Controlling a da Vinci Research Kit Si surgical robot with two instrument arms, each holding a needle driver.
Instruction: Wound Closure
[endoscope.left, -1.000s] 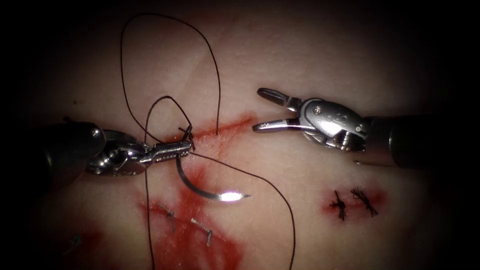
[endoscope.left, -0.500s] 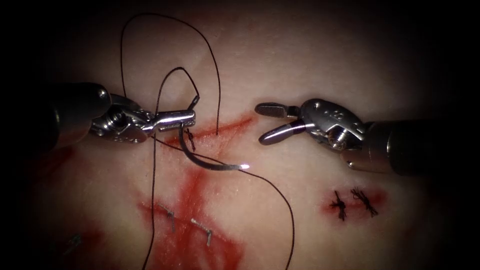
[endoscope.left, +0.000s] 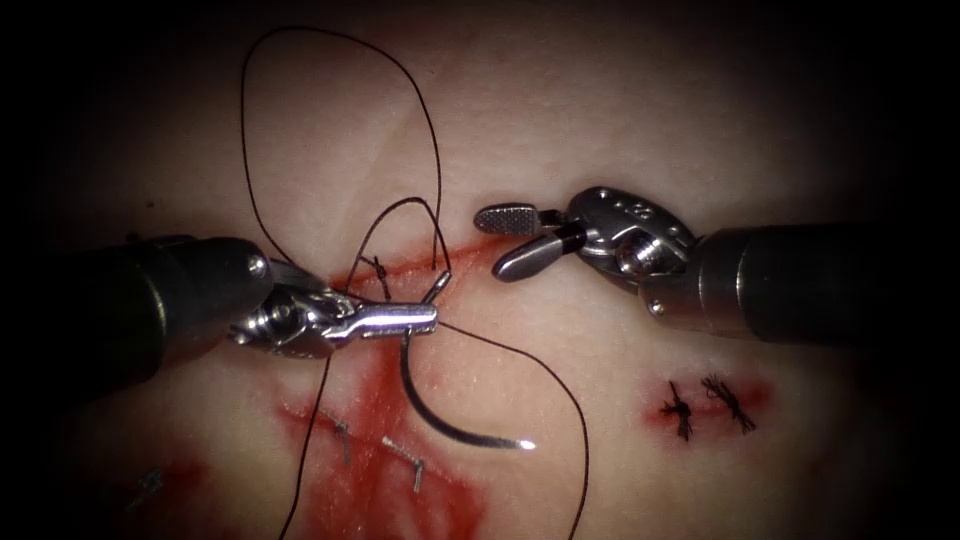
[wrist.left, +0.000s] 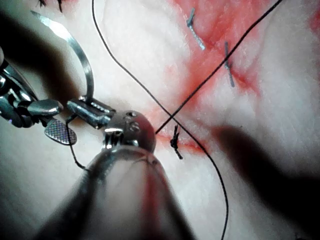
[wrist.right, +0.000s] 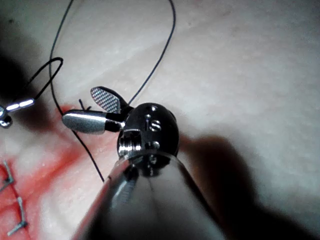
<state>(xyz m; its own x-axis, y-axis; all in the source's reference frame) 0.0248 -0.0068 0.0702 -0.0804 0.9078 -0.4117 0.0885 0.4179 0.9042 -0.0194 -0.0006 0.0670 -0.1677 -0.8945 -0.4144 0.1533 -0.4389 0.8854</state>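
My left tool (endoscope.left: 425, 318) has its jaws clamped on the curved needle (endoscope.left: 450, 425) near its thread end, just below the cut (endoscope.left: 440, 262) in the tissue (endoscope.left: 620, 130). The needle hangs free of the tissue, its curve sweeping down and to the right, the point glinting over pale skin right of the red fluid (endoscope.left: 390, 480).

My right tool (endoscope.left: 510, 240) waits just right of the cut, jaws parted a little and holding nothing; the left wrist view shows them (wrist.left: 55, 120) close beside my needle grip.

The thread (endoscope.left: 330, 60) loops high over the tissue, and another strand trails down right of the needle. A small knot (endoscope.left: 378, 268) sits at the cut's left end. Two dark knots (endoscope.left: 705, 405) lie well to the right, and pale cut ends (endoscope.left: 405, 462) rest in the fluid.

I judge the needle light, stiff and slick, likely to swivel unless gripped squarely across its flat body, back from the fragile point. The thread looks limp and prone to tangle. The tissue seems soft and would tear under a hard pull.
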